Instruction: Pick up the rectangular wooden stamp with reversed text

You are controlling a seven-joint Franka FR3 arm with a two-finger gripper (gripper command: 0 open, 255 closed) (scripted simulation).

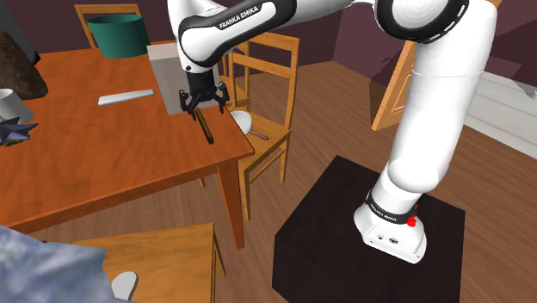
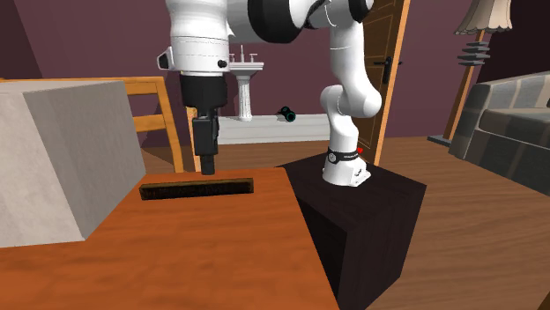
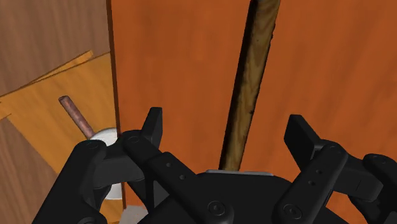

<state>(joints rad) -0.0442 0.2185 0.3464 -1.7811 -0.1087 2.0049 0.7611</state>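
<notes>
The stamp (image 3: 249, 89) is seen as dark, rough wood; the counter (image 3: 178, 63) as smooth orange-brown wood; the pincer (image 3: 226, 126) is finished matt black.

Wooden table (image 1: 112, 155); stamp (image 1: 208, 131), grey block (image 1: 163, 73)

The table (image 1: 103, 163) is rendered in orange-brown wood grain, and the stamp (image 1: 207, 129) on it is shown in a darker, mottled brown. The gripper (image 1: 204, 108) is drawn all black, the arm (image 1: 430, 112) white with dark joints and white lettering on a black band. A tub (image 1: 119, 34) is coloured teal, a box (image 1: 163, 73) pale grey, the stand (image 1: 344, 241) black, the chair (image 1: 268, 155) honey-yellow, the wall (image 1: 344, 39) dull purple.
</notes>
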